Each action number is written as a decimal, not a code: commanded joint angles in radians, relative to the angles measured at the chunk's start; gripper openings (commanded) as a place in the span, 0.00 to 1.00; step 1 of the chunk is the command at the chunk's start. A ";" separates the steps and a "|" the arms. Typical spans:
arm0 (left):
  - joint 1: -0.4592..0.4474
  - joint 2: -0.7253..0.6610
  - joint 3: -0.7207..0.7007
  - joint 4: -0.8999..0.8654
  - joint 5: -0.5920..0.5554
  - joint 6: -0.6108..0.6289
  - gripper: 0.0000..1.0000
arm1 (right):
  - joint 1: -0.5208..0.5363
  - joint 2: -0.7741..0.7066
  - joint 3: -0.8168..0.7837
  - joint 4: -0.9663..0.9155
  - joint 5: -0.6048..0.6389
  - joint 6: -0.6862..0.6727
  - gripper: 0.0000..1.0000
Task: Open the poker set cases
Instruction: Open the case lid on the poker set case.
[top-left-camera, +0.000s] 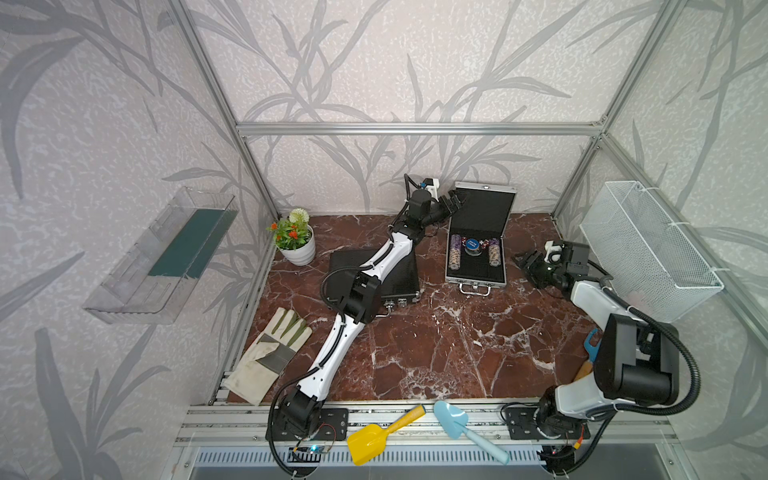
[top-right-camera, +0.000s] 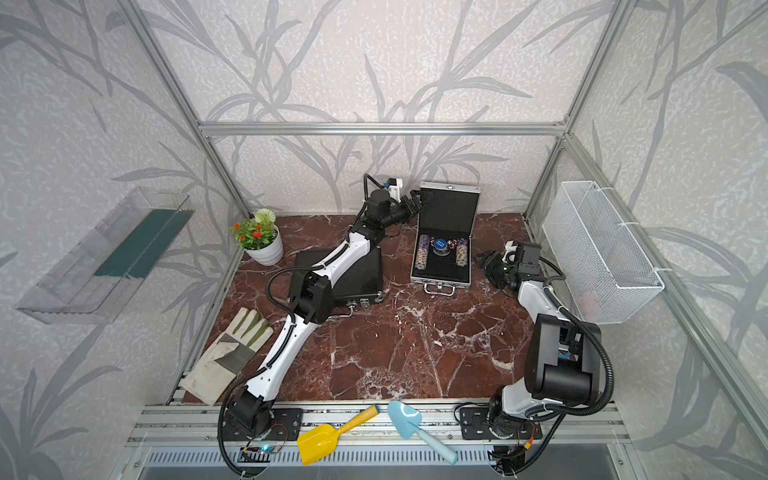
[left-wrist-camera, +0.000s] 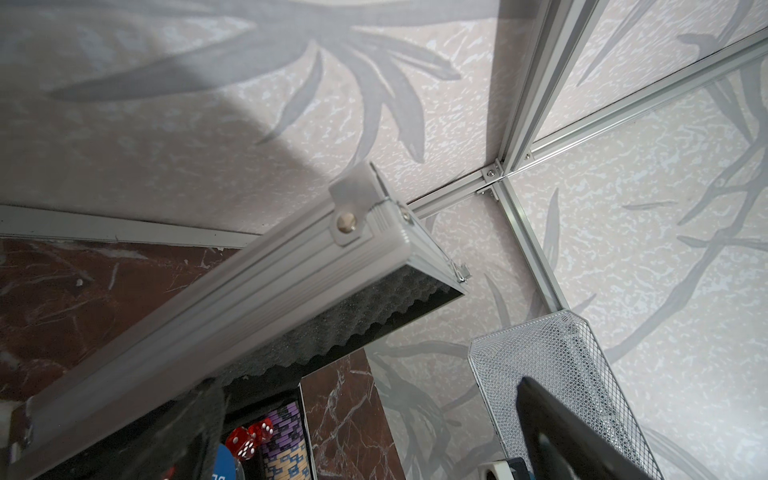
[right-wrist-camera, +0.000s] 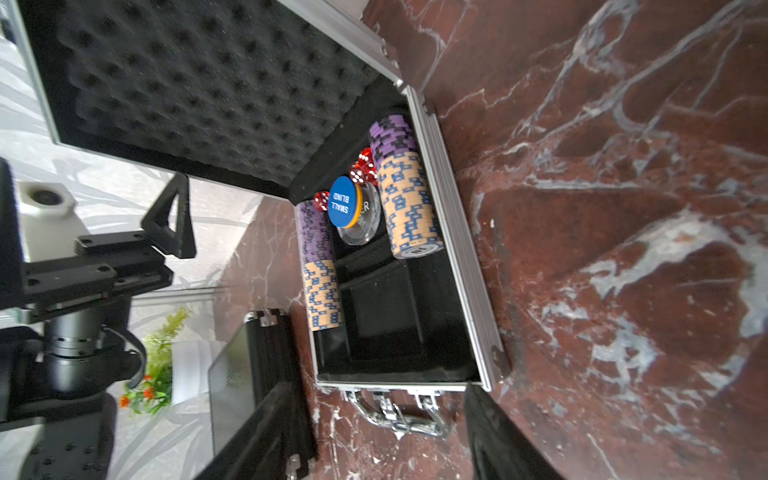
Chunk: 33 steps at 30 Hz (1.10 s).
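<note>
The silver poker set case (top-left-camera: 476, 277) (top-right-camera: 440, 279) stands open at the back of the table. Its foam-lined lid (top-left-camera: 484, 210) (left-wrist-camera: 249, 291) is upright, and chips (right-wrist-camera: 407, 187) and red dice lie inside. My left gripper (top-left-camera: 455, 201) (top-right-camera: 417, 202) (left-wrist-camera: 374, 436) is open wide at the lid's upper left corner, one finger (left-wrist-camera: 199, 415) close beside the lid's edge. My right gripper (top-left-camera: 525, 262) (top-right-camera: 488, 262) (right-wrist-camera: 382, 449) is open and holds nothing, just right of that case. The black case (top-left-camera: 399, 274) (top-right-camera: 361, 274) (right-wrist-camera: 257, 353) lies closed under my left arm.
A potted plant (top-left-camera: 297, 241) stands at the back left and a work glove (top-left-camera: 270, 353) lies at the front left. A yellow shovel (top-left-camera: 382, 436) and a blue shovel (top-left-camera: 465, 428) rest on the front rail. A wire basket (top-left-camera: 648, 249) hangs on the right wall.
</note>
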 joint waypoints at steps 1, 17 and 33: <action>0.021 -0.019 0.020 -0.012 0.009 0.011 0.99 | 0.008 -0.027 0.003 -0.102 0.068 -0.093 0.65; 0.003 -0.332 -0.392 0.060 -0.014 0.142 0.99 | 0.084 -0.050 0.021 -0.162 0.097 -0.156 0.65; 0.005 -0.342 -0.420 0.035 -0.001 0.147 0.99 | 0.198 0.082 0.116 -0.152 0.078 -0.117 0.65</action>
